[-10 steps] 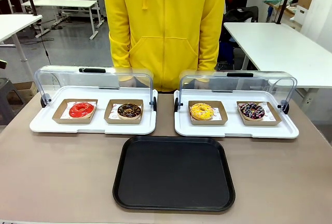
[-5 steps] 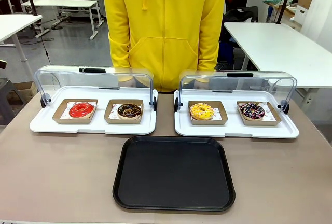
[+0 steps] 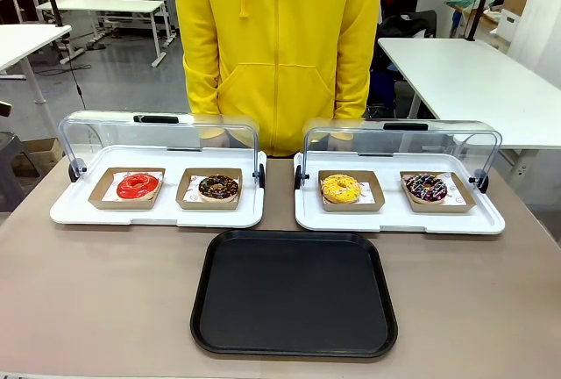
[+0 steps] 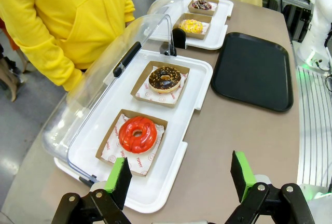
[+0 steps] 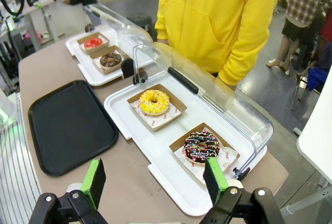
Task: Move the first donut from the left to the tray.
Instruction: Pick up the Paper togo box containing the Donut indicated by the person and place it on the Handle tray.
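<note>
The red-glazed first donut from the left [image 3: 138,186] [image 4: 137,134] [image 5: 93,42] lies in a small brown cardboard tray on the left white tray, whose clear lid is raised. The black tray [image 3: 294,293] [image 4: 254,70] [image 5: 67,125] sits bare in the middle, nearer me. My left gripper [image 4: 180,175] hangs open above the table's near left end, well short of the red donut, holding nothing. My right gripper [image 5: 154,180] is open over the near right end, well away from the sprinkled chocolate donut [image 5: 202,145].
A chocolate donut [image 3: 218,188] sits beside the red one. The right white tray [image 3: 400,218] holds a yellow donut [image 3: 341,189] and the sprinkled one, lid also raised. A person in a yellow hoodie [image 3: 279,46] stands at the far edge. Bare table lies either side of the black tray.
</note>
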Motion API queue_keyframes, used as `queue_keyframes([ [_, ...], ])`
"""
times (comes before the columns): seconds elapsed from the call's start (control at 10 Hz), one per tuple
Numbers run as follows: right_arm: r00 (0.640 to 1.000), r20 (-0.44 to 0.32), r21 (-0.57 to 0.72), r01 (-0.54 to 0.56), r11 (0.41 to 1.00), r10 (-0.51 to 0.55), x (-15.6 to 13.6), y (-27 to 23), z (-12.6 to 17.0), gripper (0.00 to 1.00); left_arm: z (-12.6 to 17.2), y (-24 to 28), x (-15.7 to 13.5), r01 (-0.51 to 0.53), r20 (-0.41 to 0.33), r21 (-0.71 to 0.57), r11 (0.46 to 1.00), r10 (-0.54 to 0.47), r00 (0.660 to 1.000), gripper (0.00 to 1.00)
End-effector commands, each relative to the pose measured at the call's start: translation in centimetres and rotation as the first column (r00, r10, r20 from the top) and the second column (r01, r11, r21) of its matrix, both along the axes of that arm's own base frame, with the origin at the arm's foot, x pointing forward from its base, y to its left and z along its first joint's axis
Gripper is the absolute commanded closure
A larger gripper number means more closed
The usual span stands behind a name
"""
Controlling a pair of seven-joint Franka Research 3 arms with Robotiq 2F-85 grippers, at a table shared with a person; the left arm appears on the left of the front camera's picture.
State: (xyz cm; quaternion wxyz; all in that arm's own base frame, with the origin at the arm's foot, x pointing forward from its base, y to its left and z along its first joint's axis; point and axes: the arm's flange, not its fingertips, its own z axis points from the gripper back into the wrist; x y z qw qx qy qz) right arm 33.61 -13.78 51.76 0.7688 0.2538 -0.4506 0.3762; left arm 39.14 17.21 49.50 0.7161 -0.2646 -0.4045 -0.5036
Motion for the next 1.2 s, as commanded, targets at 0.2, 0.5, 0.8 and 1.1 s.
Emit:
queue_keyframes([
  [0.2, 0.999, 0.033, 0.012, -0.009, 1.000, 0.009, 0.37, 0.00, 0.08, 0.00, 0.13, 0.01, -0.09, 0.008, 0.011, -0.002, 1.000, -0.008, 1.000, 0.00],
  [0.5, 0.999, 0.033, 0.012, -0.009, 1.000, 0.009, 0.37, 0.00, 0.08, 0.00, 0.13, 0.01, -0.09, 0.008, 0.011, -0.002, 1.000, -0.008, 1.000, 0.00],
  [0.8, 0.999, 0.033, 0.012, -0.009, 1.000, 0.009, 0.37, 0.00, 0.08, 0.00, 0.13, 0.01, -0.09, 0.008, 0.011, -0.002, 1.000, -0.008, 1.000, 0.00],
  [1.1, 0.999, 0.033, 0.012, -0.009, 1.000, 0.009, 0.37, 0.00, 0.08, 0.00, 0.13, 0.01, -0.09, 0.008, 0.011, -0.002, 1.000, -0.008, 1.000, 0.00],
])
